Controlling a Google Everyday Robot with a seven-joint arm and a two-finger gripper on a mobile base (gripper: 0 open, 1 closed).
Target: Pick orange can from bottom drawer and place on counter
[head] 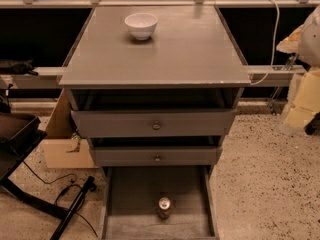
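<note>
Drawers of a grey cabinet stand pulled out in steps, the bottom drawer furthest of the three, its wide flat floor open to the camera. An orange can stands upright on that floor, silver top facing up, close to the drawer's front edge and slightly right of centre, clear of both side walls. Above it sit the middle drawer and the top drawer, each with a small round knob at its centre. The cabinet's flat grey top, the table, carries a white bowl near its far edge, left of centre. The robot's pale hand hangs at the right edge of the view, beside the cabinet and well apart from the can; it is wide open, and nothing can be seen in it. A cardboard box rests on the speckled floor to the cabinet's left, with black cables trailing in front of it. A white cable runs down behind the table's right corner.
</note>
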